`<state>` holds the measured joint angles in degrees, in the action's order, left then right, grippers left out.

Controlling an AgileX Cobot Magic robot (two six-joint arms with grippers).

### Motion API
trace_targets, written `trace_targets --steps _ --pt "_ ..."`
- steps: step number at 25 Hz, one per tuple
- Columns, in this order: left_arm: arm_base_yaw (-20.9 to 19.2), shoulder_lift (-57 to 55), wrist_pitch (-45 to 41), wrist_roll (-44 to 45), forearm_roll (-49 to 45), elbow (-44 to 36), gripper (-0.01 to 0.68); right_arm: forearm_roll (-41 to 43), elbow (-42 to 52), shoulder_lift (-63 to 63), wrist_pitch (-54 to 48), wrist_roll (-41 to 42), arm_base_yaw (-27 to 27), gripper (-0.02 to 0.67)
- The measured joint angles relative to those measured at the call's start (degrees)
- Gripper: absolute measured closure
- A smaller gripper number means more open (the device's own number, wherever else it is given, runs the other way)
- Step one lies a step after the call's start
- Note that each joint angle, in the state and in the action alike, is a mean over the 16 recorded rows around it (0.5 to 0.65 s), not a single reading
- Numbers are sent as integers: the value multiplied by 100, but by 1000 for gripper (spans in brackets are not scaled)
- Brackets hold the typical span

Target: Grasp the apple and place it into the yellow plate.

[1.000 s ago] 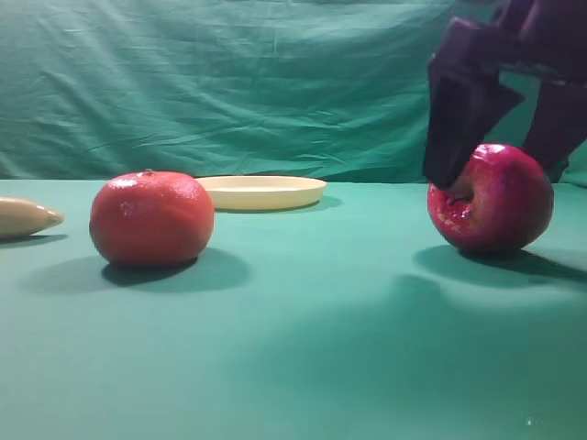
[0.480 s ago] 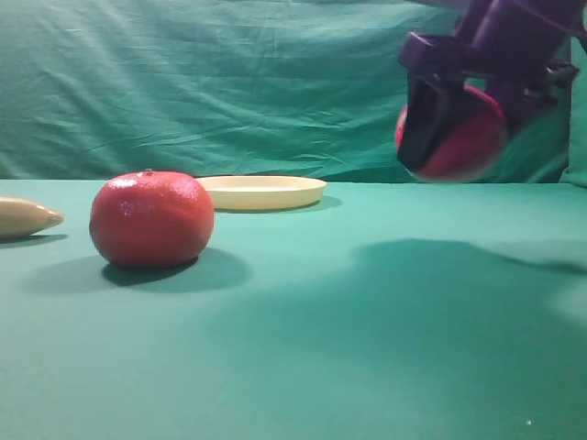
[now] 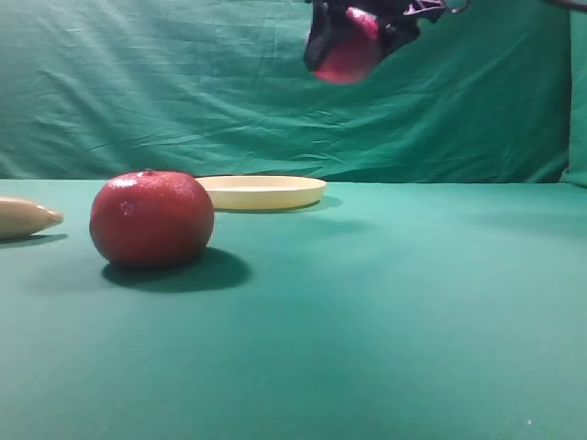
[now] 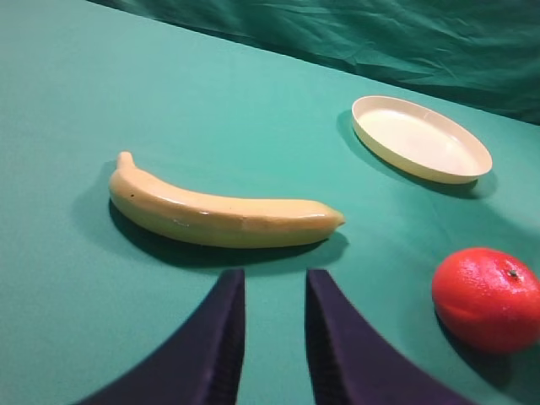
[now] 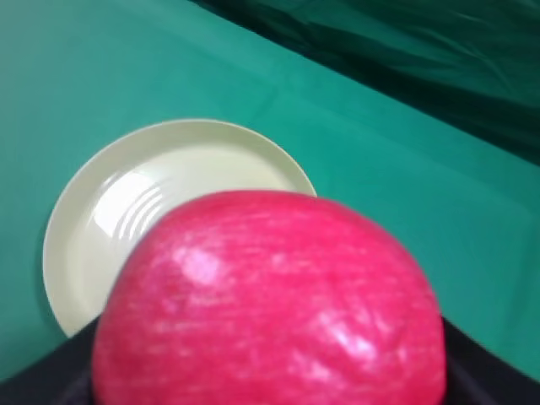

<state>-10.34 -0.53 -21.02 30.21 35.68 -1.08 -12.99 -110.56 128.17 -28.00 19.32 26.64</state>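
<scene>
My right gripper [image 3: 353,37] is shut on the glossy magenta-red apple [image 3: 350,48] and holds it high in the air, above and a little right of the pale yellow plate [image 3: 260,192]. In the right wrist view the apple [image 5: 270,304] fills the lower frame, with the plate [image 5: 126,211] on the cloth below and to the left of it. The plate also shows in the left wrist view [image 4: 419,138]. My left gripper [image 4: 272,337] hovers over the cloth near the banana, its dark fingers [image 4: 221,337] a narrow gap apart and empty.
A matte orange-red round fruit [image 3: 151,218] sits at the front left, also in the left wrist view [image 4: 486,297]. A pale banana [image 4: 219,215] lies ahead of the left gripper; its tip [image 3: 26,217] shows at the left edge. Green cloth covers the table and back wall.
The right gripper closed on the apple, lifted it off the cloth at the right and carried it up and left toward the plate. The left arm, fruit and banana have not moved.
</scene>
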Motion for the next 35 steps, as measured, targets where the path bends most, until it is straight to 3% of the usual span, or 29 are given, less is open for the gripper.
trace_targets --steps 8,12,16,27,31,35 --pt "0 0 0 0 0 0 516 10 -450 293 -166 225 91 45" --pt "0 0 0 0 0 0 516 86 -559 41 -401 266 90 58" --pt "0 0 0 0 0 0 516 190 -671 -399 -829 287 87 164" --pt "0 0 0 0 0 0 516 572 -685 -2083 -2978 -345 94 565" --pt "0 0 0 0 0 0 516 672 -270 -2762 -3515 -714 179 633" --pt "0 0 0 0 0 0 516 742 552 -3607 -3584 -1070 343 649"
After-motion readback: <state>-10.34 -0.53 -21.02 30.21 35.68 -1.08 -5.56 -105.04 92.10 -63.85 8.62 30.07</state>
